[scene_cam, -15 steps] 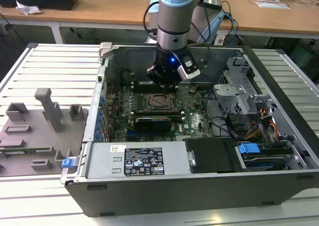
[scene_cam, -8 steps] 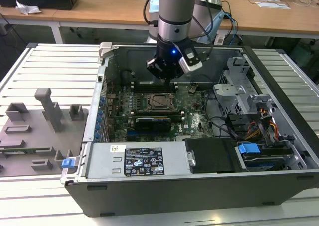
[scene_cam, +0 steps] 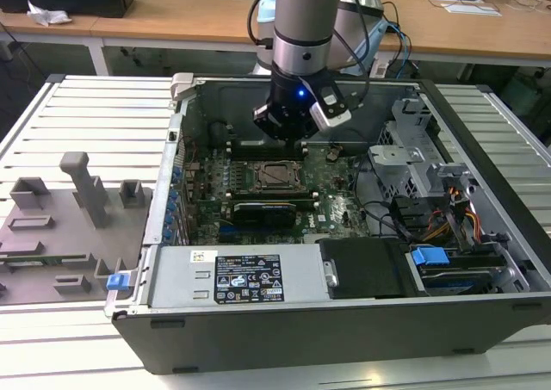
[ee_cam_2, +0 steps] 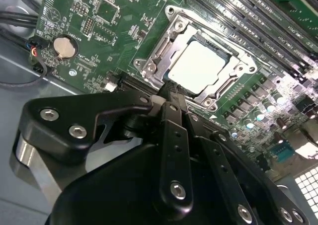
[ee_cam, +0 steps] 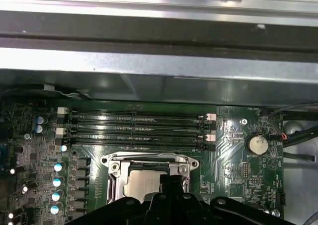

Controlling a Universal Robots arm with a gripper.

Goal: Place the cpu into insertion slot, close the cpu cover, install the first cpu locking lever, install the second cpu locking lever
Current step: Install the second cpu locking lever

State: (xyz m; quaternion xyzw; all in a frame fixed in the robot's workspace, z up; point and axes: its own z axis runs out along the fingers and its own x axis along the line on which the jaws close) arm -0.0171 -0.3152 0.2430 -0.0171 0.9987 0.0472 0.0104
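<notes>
Cpu point(ee_cam_2: 199, 67) seated in the insertion slot point(ee_cam_2: 233, 61), silver top visible through the cpu cover point(ee_cam_2: 164, 51) window; cover lies flat over it. Socket sits mid-motherboard point(ee_cam_2: 119, 16), just near of the memory slots point(ee_cam: 139, 130), inside the open PC case point(scene_cam: 258, 287) on the slatted desk point(scene_cam: 95, 123). Gripper point(ee_cam_2: 171, 93) hangs right above the socket's edge, jaws pressed together, holding nothing. Coin cell point(ee_cam: 258, 144) beside the socket. Grey fixture block point(scene_cam: 77, 218) at the exterior view's left, right beside the case
</notes>
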